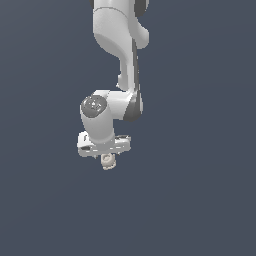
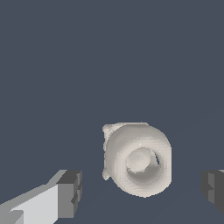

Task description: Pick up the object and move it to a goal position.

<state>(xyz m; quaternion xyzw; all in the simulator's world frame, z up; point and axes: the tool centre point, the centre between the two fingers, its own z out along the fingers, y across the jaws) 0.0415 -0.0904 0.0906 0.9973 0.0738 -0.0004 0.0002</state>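
1. The jaws are seen spread wide in the wrist view, one dark pad on each side of the object [image 2: 138,164], with a gap left on both sides and nothing held.
2. In the exterior view, from left to right, only plain grey surface is met, then the gripper [image 1: 106,152] with the object [image 1: 107,161] just under it, then plain surface again. No bench edge or corner is shown, so the object cannot be placed against them; it can only be said to lie near the middle of the exterior view, directly beneath the gripper.
3. The object is shown as a cream-white, knobbly ring with a rounded core, between the fingertips [image 2: 70,192] but touched by neither.
4. The step in hand is judged to be the approach before the grasp. Whether the fingers are already at the object's height cannot be told.
5. Next, a small descent may be needed, then an even closing so the small round piece is not squeezed sideways.
6. No goal marker is visible, and nothing is seen in the way.
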